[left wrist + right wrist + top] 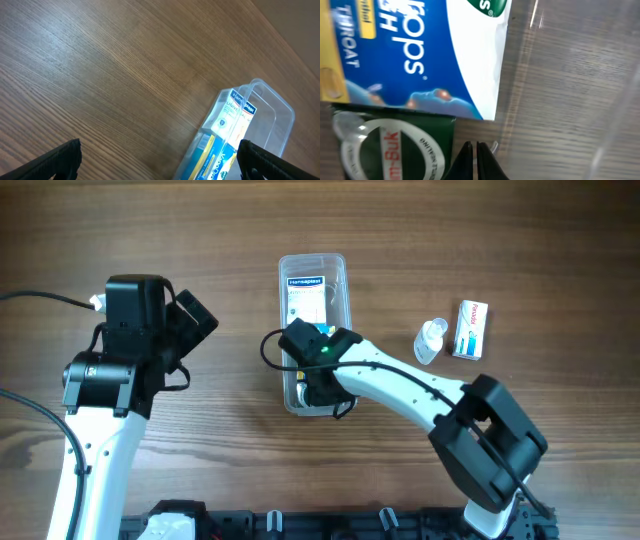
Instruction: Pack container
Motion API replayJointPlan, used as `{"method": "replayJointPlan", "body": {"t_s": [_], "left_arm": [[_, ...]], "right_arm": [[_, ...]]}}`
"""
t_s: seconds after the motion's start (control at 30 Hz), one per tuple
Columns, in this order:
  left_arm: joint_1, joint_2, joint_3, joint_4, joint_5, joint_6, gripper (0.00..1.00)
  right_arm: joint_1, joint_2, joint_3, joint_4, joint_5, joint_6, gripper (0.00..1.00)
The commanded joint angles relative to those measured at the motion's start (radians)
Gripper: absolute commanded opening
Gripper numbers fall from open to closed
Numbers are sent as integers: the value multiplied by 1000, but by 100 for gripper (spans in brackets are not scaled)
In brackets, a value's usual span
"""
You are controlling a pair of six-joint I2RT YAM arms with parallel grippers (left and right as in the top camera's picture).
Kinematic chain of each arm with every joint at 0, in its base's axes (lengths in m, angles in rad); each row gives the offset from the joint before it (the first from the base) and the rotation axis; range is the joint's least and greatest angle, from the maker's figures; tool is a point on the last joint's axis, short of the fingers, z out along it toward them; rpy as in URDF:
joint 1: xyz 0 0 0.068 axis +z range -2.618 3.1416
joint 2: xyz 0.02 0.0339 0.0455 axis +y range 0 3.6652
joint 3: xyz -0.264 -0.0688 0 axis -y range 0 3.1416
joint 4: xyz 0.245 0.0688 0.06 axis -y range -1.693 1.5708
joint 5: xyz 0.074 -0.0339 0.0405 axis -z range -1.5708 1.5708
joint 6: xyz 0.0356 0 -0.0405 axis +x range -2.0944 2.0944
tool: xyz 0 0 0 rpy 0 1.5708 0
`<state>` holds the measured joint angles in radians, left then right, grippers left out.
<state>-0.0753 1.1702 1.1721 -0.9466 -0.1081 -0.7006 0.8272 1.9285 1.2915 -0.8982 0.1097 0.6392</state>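
the container (344, 300) sits mid-worktop (150, 220), its long sides running away from the arms' base, with a white-and-blue box (307, 300) in its far half. your right gripper (474, 157) is down inside the near end. its fingertips are pressed together with nothing visible between them, just beside a blue throat-drops packet (415, 55) and a green pack (395, 145) lying in the tub. your left gripper (197, 313) hangs well apart to the left, spread wide and empty. a small clear bottle (430, 340) and a small box (470, 329) lie on the worktop to the right, outside the tub.

judge the container as light, thin-walled and slick. its sides will likely flex under a pinch, and it may skate on the wood if you nudge it from inside. if you need to steady it, take the rim on a long side, where the plastic looks stiffest, and squeeze gently.
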Motion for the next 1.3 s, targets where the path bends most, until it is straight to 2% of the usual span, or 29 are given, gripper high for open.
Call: {"method": "replayJointPlan", "body": {"t_s": [0.0, 0.33, 0.7, 1.07, 1.1, 1.13, 1.17, 1.23, 1.27], "left_arm": [[6, -10, 16, 1, -20, 13, 100], [6, -10, 16, 1, -20, 13, 100], [6, -10, 16, 1, -20, 13, 100], [6, -10, 16, 1, -20, 13, 100], [6, -10, 16, 1, -20, 13, 100], [6, -10, 16, 1, -20, 13, 100], [6, -10, 16, 1, -20, 13, 100], [6, -10, 16, 1, -20, 13, 100], [6, -10, 16, 1, -20, 13, 100]], "right_arm": [[-4, 20, 8, 3, -19, 0, 4], [-4, 20, 58, 16, -156, -41, 4], [-7, 14, 87, 0, -130, -87, 4], [-96, -59, 385, -207, 6, -143, 15], [-110, -71, 402, -215, 25, -143, 18], [-131, -90, 416, -218, 53, -147, 29], [-150, -105, 420, -217, 71, -154, 43], [-187, -135, 420, -217, 82, -172, 78], [-217, -153, 420, -222, 82, -184, 91]]}}
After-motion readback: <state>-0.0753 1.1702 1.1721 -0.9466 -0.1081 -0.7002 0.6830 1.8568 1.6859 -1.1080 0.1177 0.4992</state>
